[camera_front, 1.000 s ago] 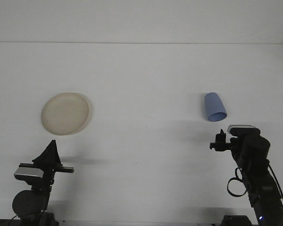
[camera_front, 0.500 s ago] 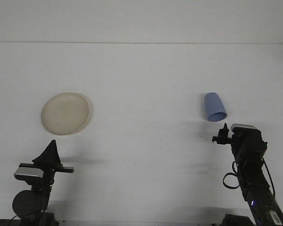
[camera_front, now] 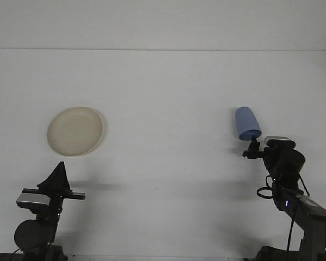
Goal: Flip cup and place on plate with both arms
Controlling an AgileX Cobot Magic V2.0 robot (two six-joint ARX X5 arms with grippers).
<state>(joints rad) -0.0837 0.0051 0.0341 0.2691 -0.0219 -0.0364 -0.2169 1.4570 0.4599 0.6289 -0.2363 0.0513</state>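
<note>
A blue cup (camera_front: 246,123) is on the white table at the right, its wider rim end nearest me and its narrower base farther back. Whether it lies on its side or stands mouth-down I cannot tell. My right gripper (camera_front: 254,147) hovers just in front of the cup's near rim, very close to it or touching it. A round beige plate (camera_front: 75,130) lies flat at the left with nothing on it. My left gripper (camera_front: 58,173) is at the near left, in front of the plate and apart from it, its fingers drawn together to a point and holding nothing.
The white table (camera_front: 163,92) runs back to a pale wall along the top of the view. My two arm bases and a loop of cable (camera_front: 266,191) fill the near corners.
My right arm has reached forward and slightly left, bringing its gripper from well short of the cup up to the cup's near rim. The left arm, plate and cup have not moved.
</note>
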